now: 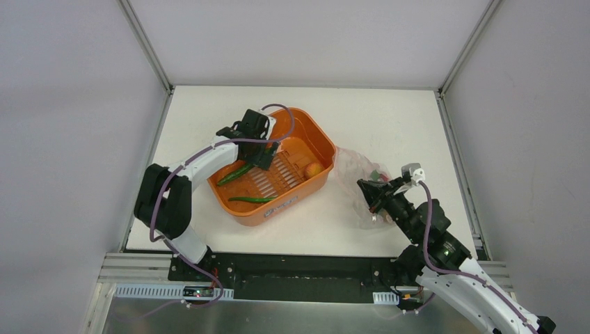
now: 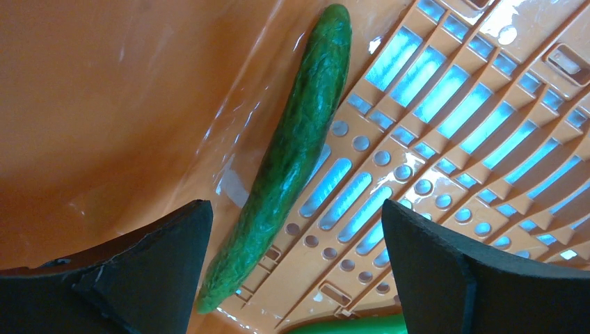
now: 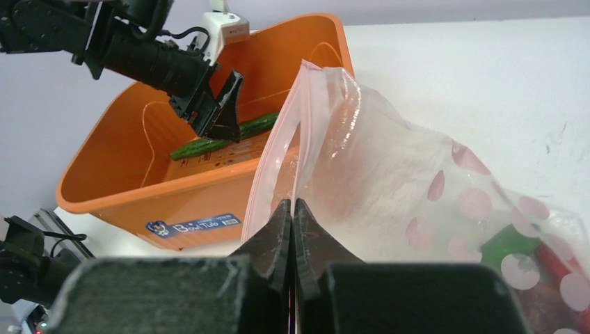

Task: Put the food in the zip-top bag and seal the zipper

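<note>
Left pincer (image 2: 296,233): I read the jaws as spread wide with nothing held, set down inside the orange tub (image 1: 316,136). It straddles one green cucumber (image 2: 299,153), long, slim and bumpy, lying where the tub's wall meets its slatted floor.
Green chili (image 1: 252,200): by the tub's near wall.
Orange round piece (image 1: 313,170): in the tub's right corner.
Zip-top bag (image 3: 417,174): clear, pink-dotted, on the table (image 1: 389,125) just right of the tub, with a red chili (image 3: 555,268) inside.
Right pincer (image 3: 293,229): clamped closed on the bag's pink zipper (image 3: 275,167).
</note>
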